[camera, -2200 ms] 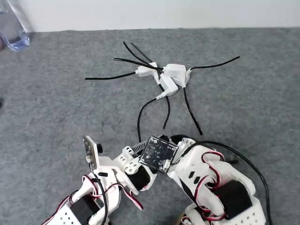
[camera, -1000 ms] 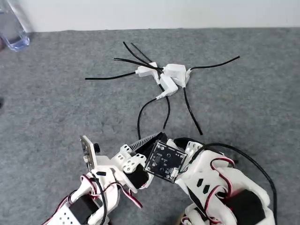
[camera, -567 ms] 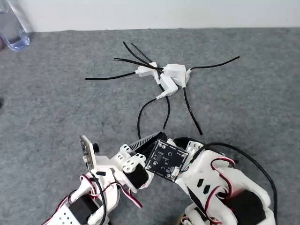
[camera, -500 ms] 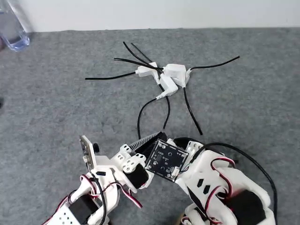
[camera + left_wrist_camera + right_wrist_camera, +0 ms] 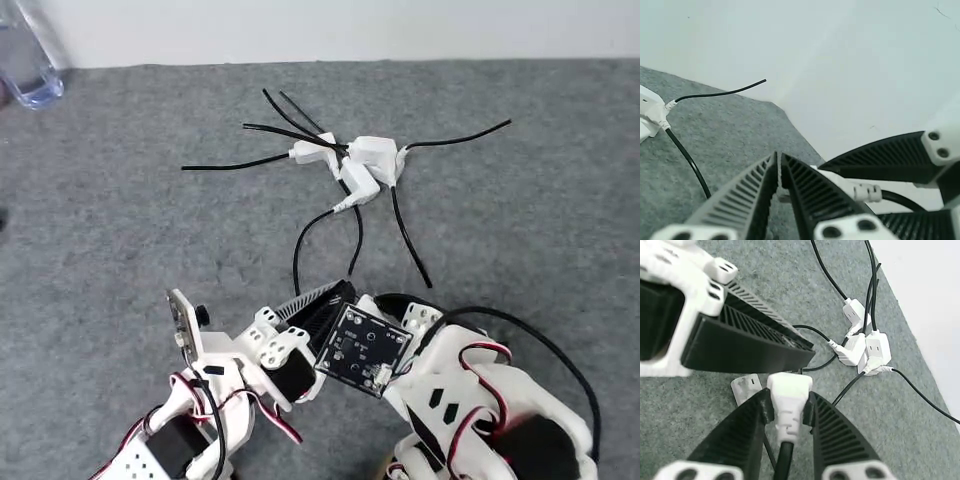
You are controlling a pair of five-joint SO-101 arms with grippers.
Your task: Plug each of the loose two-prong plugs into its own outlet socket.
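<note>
A knot of white plugs and sockets (image 5: 356,165) with short black cords lies at the far middle of the grey carpet, seen again from the right wrist (image 5: 865,342). My right gripper (image 5: 788,399) is shut on a white plug (image 5: 789,392) whose black cord runs back between the fingers; a white outlet block lies on the carpet below it. My left gripper (image 5: 779,165) is shut, its black ribbed fingers (image 5: 747,337) meeting just in front of the held plug (image 5: 852,189). In the high view both wrists crowd together near the front, the left gripper (image 5: 325,297) pointing at the knot.
A clear plastic bottle (image 5: 25,60) stands at the far left corner by the white wall (image 5: 350,25). A loose black cord (image 5: 300,250) trails from the knot toward the arms. Open carpet (image 5: 130,250) lies to either side.
The right wrist has drawn back and to the right, uncovering the left gripper's black fingers. The left arm shifted slightly. The knot of plugs has not moved.
</note>
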